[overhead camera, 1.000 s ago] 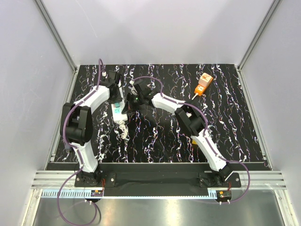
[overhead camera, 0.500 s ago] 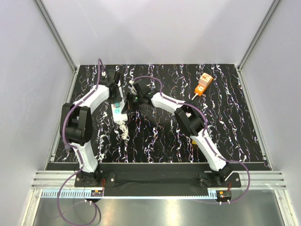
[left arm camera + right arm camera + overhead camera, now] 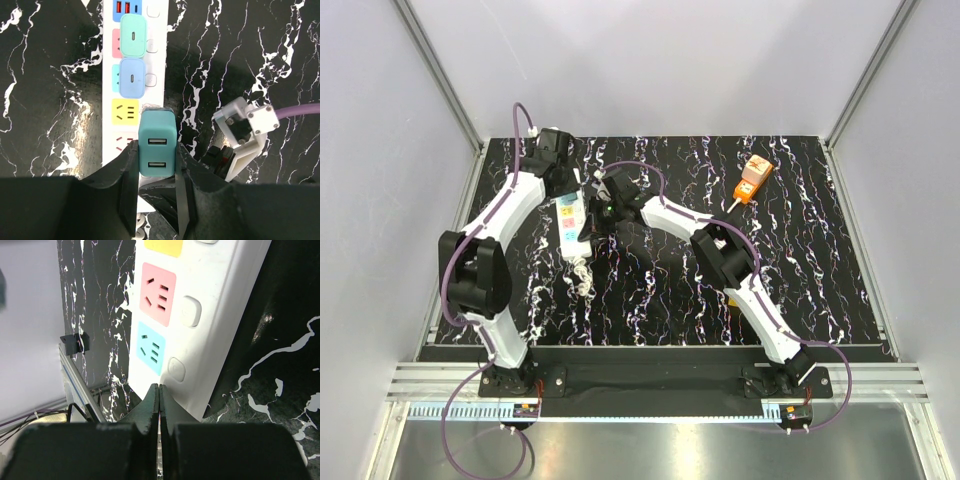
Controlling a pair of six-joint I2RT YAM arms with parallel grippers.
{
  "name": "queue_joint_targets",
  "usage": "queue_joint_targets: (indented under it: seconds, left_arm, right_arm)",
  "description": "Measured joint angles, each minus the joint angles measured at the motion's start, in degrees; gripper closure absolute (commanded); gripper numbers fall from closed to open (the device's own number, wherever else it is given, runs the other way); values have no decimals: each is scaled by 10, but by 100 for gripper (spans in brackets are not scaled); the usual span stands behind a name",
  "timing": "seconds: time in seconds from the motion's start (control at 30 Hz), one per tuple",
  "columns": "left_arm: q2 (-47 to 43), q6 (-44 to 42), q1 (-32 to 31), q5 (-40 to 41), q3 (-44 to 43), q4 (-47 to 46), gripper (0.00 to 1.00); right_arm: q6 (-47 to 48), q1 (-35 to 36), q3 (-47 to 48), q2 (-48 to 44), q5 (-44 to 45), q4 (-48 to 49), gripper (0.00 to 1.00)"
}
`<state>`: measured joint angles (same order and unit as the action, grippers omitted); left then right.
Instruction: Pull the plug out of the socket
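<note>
The socket is a long white power strip (image 3: 570, 228) (image 3: 156, 55) with coloured outlet squares. A green plug (image 3: 133, 35) and a blue plug (image 3: 132, 77) sit in it, next to bare yellow (image 3: 125, 111) and pink outlets. My left gripper (image 3: 157, 152) (image 3: 566, 180) is shut on a teal two-port USB plug (image 3: 158, 142), held off the strip's face and to the right of the outlet row. My right gripper (image 3: 159, 390) (image 3: 604, 212) is shut and empty, its fingertips pressed on the strip's white edge (image 3: 215, 315) beside a blue outlet (image 3: 151, 347).
An orange device (image 3: 753, 178) lies at the back right of the black marbled table. The strip's coiled white cable (image 3: 582, 277) lies just in front of the strip. Grey walls and aluminium rails enclose the table.
My left arm has lifted and drawn back toward the far left with the teal plug, uncovering more of the strip. The right gripper has stayed pressed on the strip.
</note>
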<state>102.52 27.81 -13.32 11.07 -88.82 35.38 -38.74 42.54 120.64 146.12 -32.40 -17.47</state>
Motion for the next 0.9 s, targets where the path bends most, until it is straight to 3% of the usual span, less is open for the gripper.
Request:
queue_joint_targets:
  seconds: [0.3, 0.67, 0.9]
  left_arm:
    - [-81, 28, -1, 67, 36, 72, 100]
    - [-107, 265, 16, 229, -4, 370, 100]
    - [-166, 372, 97, 237, 130, 401, 100]
  right_arm:
    - [0, 0, 1, 0, 0, 0, 100]
    - [2, 0, 1, 1, 0, -1, 100]
    - [2, 0, 3, 1, 0, -3, 100]
